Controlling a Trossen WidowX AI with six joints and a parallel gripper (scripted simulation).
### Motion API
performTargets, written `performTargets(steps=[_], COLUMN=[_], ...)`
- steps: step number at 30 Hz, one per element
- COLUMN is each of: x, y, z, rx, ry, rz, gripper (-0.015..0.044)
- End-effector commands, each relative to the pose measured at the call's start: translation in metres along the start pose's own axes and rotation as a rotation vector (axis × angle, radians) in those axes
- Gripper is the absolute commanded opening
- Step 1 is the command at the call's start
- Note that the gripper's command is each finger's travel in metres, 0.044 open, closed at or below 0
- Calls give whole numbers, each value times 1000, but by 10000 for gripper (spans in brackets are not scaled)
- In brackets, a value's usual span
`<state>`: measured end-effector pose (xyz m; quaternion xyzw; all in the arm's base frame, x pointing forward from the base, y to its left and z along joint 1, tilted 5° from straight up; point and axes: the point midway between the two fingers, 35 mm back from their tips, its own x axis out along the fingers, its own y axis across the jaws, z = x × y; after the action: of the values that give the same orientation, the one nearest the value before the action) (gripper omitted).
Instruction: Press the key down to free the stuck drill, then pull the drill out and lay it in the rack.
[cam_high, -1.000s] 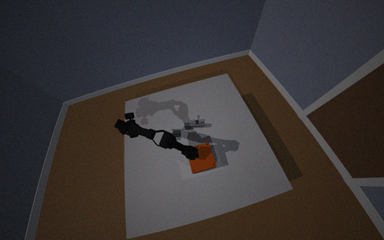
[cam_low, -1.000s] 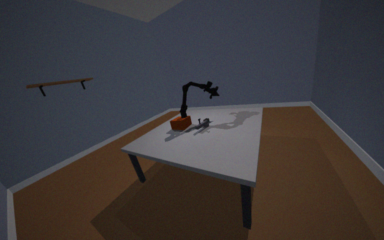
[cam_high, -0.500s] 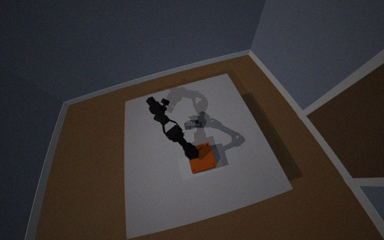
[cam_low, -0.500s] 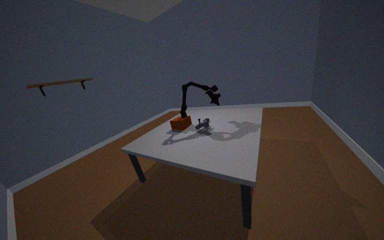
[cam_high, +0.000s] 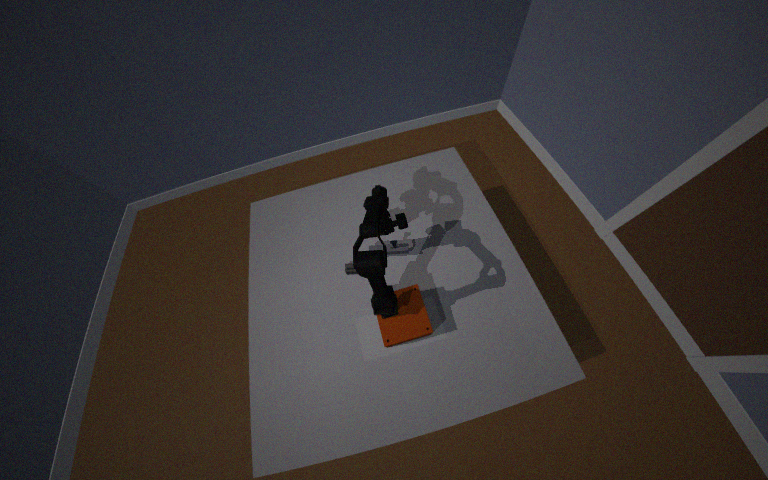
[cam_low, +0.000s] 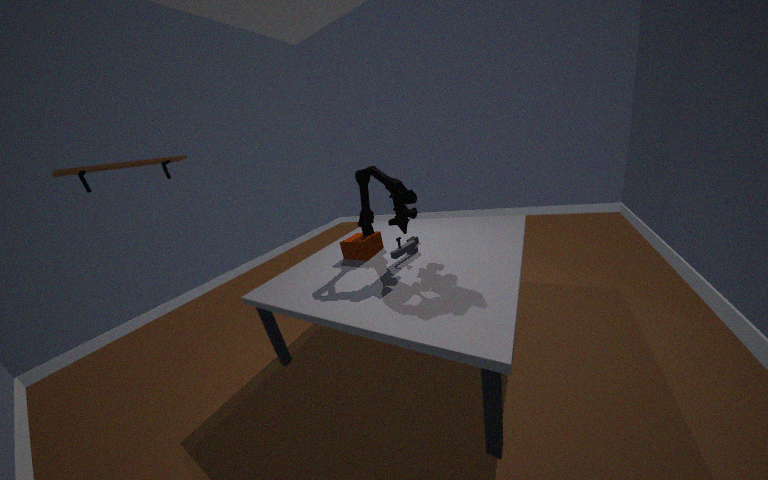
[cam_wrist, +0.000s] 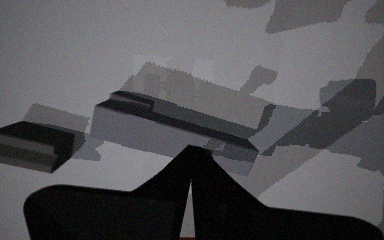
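My gripper (cam_low: 404, 230) (cam_wrist: 193, 152) is shut and empty, pointing down above the grey fixture. A long grey block (cam_high: 402, 247) (cam_low: 400, 250) (cam_wrist: 145, 131), part of that fixture, stands on the table with a dark top. A dark upright piece with a wider head (cam_low: 398, 239) rises at it in the exterior view; I cannot tell whether it is the drill or the key. It is not plain in the wrist view, where my fingers cover part of the block. A small grooved grey block (cam_high: 350, 268) (cam_wrist: 27, 150), possibly the rack, stands apart at the left.
The arm's orange base (cam_high: 410, 327) (cam_low: 361, 247) stands on the pale table (cam_high: 305, 384) (cam_low: 487, 254) close to the fixture. The arm's shadow falls across and beside the fixture. A wooden wall shelf (cam_low: 121, 165) is far off.
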<state>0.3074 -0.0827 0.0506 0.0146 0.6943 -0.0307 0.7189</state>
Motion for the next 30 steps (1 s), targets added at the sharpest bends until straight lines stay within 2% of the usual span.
performTargets(steps=[1,30], x=[5,22], y=[-23,-23], z=[-34,-35], rx=[182,182], ry=[84,84], rz=[58,58], gripper=[0,0])
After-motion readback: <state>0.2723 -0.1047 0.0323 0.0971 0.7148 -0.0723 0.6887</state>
